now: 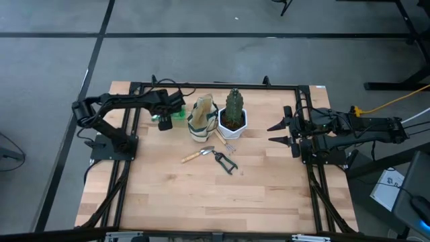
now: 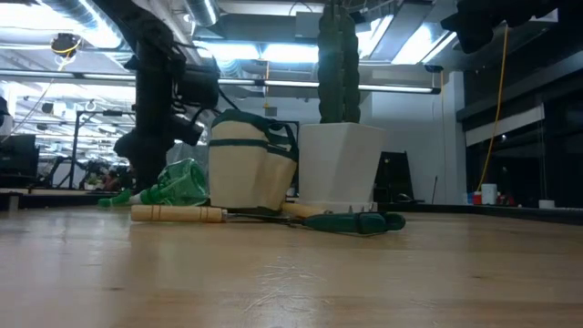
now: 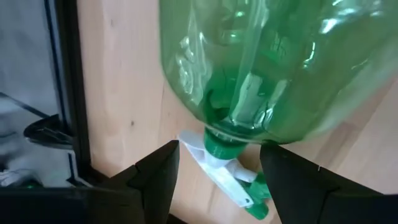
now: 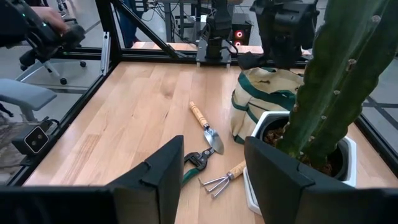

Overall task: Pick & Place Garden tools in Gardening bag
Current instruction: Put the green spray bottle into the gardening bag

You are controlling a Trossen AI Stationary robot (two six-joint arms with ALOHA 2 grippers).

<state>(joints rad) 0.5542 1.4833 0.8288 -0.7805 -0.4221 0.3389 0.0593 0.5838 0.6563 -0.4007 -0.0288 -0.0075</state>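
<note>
The translucent green spray bottle (image 3: 267, 56) lies on its side on the table, left of the beige gardening bag (image 1: 201, 119), and also shows in the low view (image 2: 179, 185). My left gripper (image 3: 219, 148) is open and low over the bottle, one finger on each side of its neck (image 3: 221, 144). A gap shows on both sides. The wooden-handled trowel (image 1: 197, 155), the green-handled shears (image 1: 226, 162) and the hand fork (image 1: 225, 143) lie on the table in front of the bag. My right gripper (image 1: 274, 132) is open and empty at the table's right.
A green cactus (image 1: 233, 107) in a white hexagonal pot (image 1: 232, 126) stands right beside the bag, between it and my right gripper. A black frame rail (image 3: 68, 93) runs close behind the bottle. Bare wood lies toward the near edge (image 1: 215, 202).
</note>
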